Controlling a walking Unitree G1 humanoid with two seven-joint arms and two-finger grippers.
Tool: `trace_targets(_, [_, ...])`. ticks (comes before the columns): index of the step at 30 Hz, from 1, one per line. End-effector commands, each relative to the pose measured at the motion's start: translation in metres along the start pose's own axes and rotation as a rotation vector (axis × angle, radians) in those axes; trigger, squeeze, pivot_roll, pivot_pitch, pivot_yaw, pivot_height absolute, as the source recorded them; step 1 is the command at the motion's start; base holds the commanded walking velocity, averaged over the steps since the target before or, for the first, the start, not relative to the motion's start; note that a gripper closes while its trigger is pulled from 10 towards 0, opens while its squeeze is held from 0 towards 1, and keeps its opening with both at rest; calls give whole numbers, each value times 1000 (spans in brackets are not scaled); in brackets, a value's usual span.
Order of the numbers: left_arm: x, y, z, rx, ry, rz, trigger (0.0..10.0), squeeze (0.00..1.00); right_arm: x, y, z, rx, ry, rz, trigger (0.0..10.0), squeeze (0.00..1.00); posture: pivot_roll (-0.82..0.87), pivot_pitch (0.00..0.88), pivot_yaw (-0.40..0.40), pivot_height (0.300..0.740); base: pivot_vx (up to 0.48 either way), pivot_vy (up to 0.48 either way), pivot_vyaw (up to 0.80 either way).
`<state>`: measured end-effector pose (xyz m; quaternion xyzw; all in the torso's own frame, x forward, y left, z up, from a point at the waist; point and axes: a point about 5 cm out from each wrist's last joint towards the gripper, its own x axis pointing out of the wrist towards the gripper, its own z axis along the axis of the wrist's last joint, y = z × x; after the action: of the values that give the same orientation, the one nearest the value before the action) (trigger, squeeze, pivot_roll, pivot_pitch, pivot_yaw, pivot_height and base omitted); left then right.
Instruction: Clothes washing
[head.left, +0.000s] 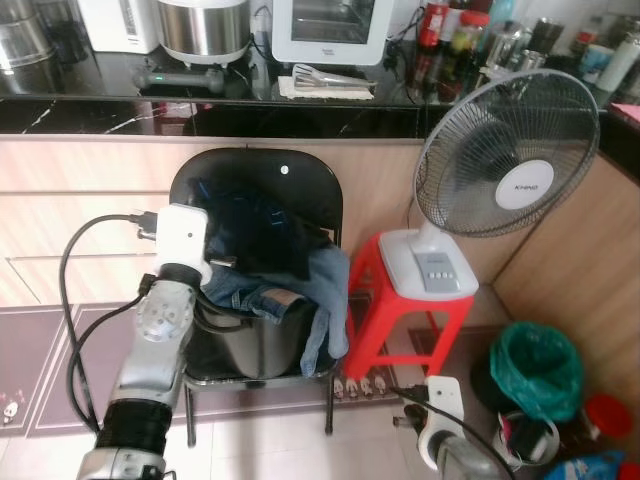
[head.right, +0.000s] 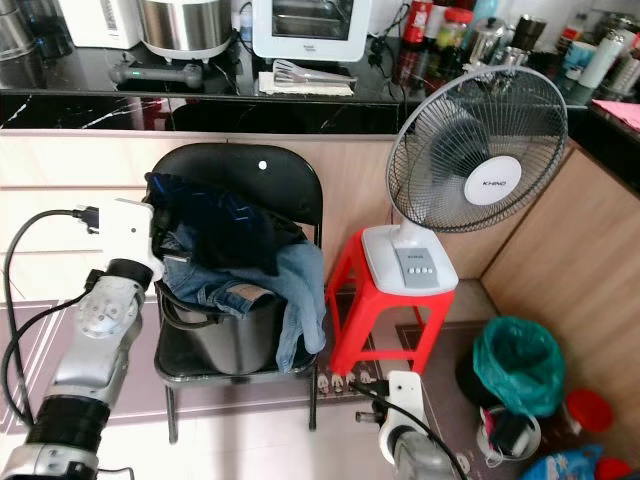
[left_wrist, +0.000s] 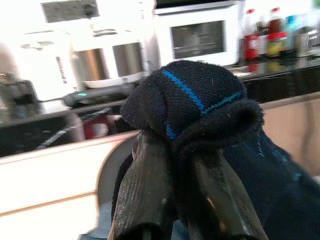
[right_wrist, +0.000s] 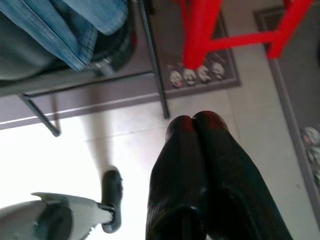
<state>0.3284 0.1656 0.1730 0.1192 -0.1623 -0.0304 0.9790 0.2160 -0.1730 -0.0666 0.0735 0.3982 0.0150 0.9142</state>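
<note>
Where the left arm reaches up beside the black chair (head.left: 300, 180), left tool (left_wrist: 182, 150) closed on a dark sweater (left_wrist: 200, 100) with thin blue stripes, both black fingers (left_wrist: 142, 190) pressed into a fold of the knit and lifted in front of the chair back. Fingertips buried under the cloth, so exact grip point not visible. Lower end of the sweater draped among the other laundry and hard to separate from it. Beneath it, blue jeans (head.left: 325, 290) spilling over the rim of a dark bucket (head.left: 250, 345) standing on the chair seat; bucket's inside hidden by the clothes. Left tool itself blocked in the head views by the white wrist housing (head.left: 182, 235).

Right tool (right_wrist: 200, 125) hanging low over the pale floor (right_wrist: 125, 135), fingers pressed together with nothing between them, near the chair legs and the mat (right_wrist: 210, 75). Right arm cut off at the lower edge of the head views.

Just beside the chair, a red stool (head.left: 400, 320) carrying a white fan (head.left: 505, 160). Near the wall on the right, a green bag (head.left: 535, 370) in a bin, with other items around it too cropped to name. Behind, a dark counter (head.left: 100, 95) with a rice cooker (head.left: 203, 28) and a small white oven (head.left: 330, 25); bottles at its far end blurred.
</note>
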Motion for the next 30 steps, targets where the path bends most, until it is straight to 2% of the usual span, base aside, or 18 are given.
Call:
trace_targets(1, [2,1,3,-3,-4,2,10000,0,0,-2,1,4,-3,-7,10000,0,234,0,-128,740,0,398,0])
trace_targets(13, [3,0,4,-9,-13,-10,10000,0,0,-2,1,6,-1,-9,10000,0,234,0,-129,740,0,399,0])
trace_targets(21, [3,-6,4,-7,-8,-69,10000,0,0,-2,1,1,8,-10,10000,0,234,0,-128,740,0,274,0])
trace_targets(30, [1,-12,3,-1,-9,-114,10000,0,0,-2,0,1,16,-7,10000,0,236,0,-128,740,0,0,-767])
